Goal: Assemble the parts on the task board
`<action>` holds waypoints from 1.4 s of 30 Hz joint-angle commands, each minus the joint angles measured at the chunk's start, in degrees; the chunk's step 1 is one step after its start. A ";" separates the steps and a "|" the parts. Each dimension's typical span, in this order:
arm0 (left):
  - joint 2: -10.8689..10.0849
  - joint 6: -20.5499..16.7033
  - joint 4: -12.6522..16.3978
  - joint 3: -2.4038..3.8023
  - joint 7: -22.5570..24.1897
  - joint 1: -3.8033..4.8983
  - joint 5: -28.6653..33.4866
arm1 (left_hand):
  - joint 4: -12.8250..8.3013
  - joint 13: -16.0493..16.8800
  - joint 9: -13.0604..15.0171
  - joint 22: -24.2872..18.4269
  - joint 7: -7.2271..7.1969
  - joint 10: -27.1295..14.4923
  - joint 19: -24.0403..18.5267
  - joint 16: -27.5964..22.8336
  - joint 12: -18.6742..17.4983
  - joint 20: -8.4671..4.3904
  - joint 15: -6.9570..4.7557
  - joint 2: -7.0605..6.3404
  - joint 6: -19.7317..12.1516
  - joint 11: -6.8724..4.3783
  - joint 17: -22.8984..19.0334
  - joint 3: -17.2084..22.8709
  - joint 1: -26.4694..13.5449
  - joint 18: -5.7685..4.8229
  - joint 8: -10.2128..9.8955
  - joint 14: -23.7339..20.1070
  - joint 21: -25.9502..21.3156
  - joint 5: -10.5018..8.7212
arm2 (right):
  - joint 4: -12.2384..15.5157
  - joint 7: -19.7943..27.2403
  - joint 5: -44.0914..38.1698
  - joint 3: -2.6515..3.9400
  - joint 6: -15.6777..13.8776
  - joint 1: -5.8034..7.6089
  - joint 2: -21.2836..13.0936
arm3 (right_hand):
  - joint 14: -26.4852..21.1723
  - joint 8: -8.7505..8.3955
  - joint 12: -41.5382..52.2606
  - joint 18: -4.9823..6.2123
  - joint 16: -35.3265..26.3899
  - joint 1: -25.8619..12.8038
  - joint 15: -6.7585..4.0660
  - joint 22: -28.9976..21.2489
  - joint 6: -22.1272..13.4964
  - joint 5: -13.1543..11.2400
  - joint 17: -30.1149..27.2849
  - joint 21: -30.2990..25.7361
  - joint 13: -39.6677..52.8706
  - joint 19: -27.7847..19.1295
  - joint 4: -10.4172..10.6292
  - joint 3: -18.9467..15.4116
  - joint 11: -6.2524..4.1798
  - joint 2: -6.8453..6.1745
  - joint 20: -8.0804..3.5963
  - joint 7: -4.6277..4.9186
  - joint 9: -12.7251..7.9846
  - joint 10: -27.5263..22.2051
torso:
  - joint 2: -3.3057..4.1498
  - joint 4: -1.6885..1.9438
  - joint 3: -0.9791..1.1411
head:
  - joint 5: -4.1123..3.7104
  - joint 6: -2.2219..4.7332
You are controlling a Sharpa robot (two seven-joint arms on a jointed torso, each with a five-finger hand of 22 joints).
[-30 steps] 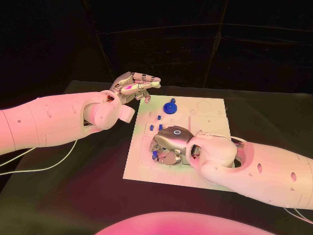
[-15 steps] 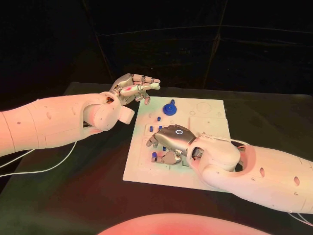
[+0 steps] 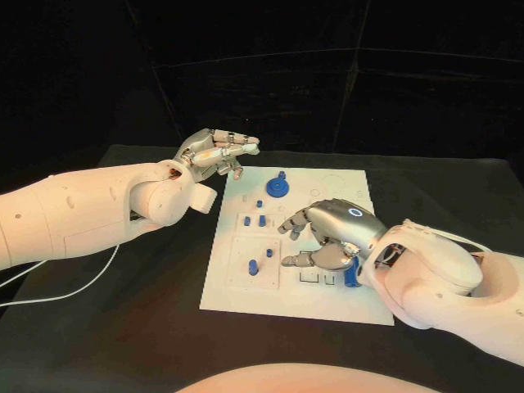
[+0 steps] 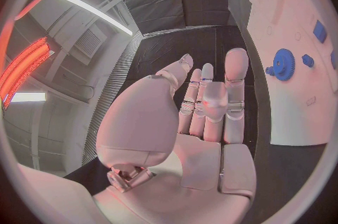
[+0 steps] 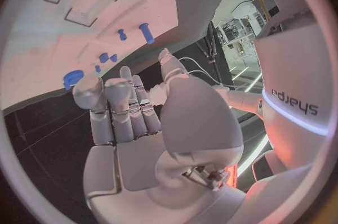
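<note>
Nearest to us, the right hand is above the near right part of the white task board. Its fingers are curled inward, and a blue part shows at its near side, under the palm. We cannot tell from the head view if the hand really grips this part. In the right wrist view the same hand shows its fingers stretched side by side and nothing lies in the palm, so its state stays uncertain for us.

On the board, left of this hand, a small blue peg stands inside a rectangular recess. A little farther, two short blue pegs stand just beside each other, and another small blue piece is behind them. Near the far edge of the board stands a blue gear.

Farthest, the left hand is beyond the far left corner of the board, over the black table. Its fingers are mostly stretched out, and in the left wrist view the hand holds nothing.
</note>
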 commanded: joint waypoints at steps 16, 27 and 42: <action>-0.25 0.65 0.06 -0.01 0.25 -0.26 0.13 | 0.02 0.09 -0.01 -0.05 0.16 -0.48 -0.03 0.12 0.35 0.00 0.04 0.44 -0.33 0.09 -0.05 -0.22 0.21 0.36 0.28 -0.29 -0.19 0.07 | 3.16 -12.35 12.20 0.53 -2.33 1.23 -17.25 | 6.68 7.92 37.48 -3.66 15.66 2.63 -3.96 16.28 4.91 0.95 28.61 12.35 37.84 13.65 9.66 -11.24 -4.90 2.66 -3.84 -4.53 1.08 13.55 | -0.40 -1.35 0.13 | -5.27 1.22; -0.18 0.79 0.09 -0.02 0.22 -0.39 0.13 | -0.02 0.09 0.00 -0.03 0.15 -0.51 0.01 0.13 0.41 0.00 0.04 0.49 -0.33 0.09 -0.09 -0.27 0.30 0.35 0.32 -0.31 -0.18 0.07 | 3.49 -19.19 9.08 -1.94 2.12 0.93 -18.26 | 7.17 10.83 49.69 -3.92 18.13 -2.72 -4.16 17.55 5.89 1.03 34.05 13.20 54.84 14.29 11.07 -14.15 -5.28 2.60 -4.04 -5.10 2.78 16.91 | -0.39 -1.30 -0.01 | -6.09 1.07; -0.50 0.77 0.29 -0.02 0.24 -0.40 0.13 | -0.02 0.09 0.00 -0.03 0.15 -0.51 0.01 0.13 0.41 0.00 0.04 0.49 -0.33 0.09 -0.09 -0.27 0.30 0.35 0.32 -0.31 -0.18 0.07 | 1.88 -19.98 5.89 -2.71 2.32 -0.96 -13.90 | 8.21 12.87 59.11 -4.22 20.88 -4.28 -4.06 18.84 4.73 0.88 40.60 14.06 67.25 15.10 11.11 -12.87 -5.24 1.55 -3.98 -5.12 4.67 20.87 | -0.34 -1.33 -0.01 | -6.40 1.17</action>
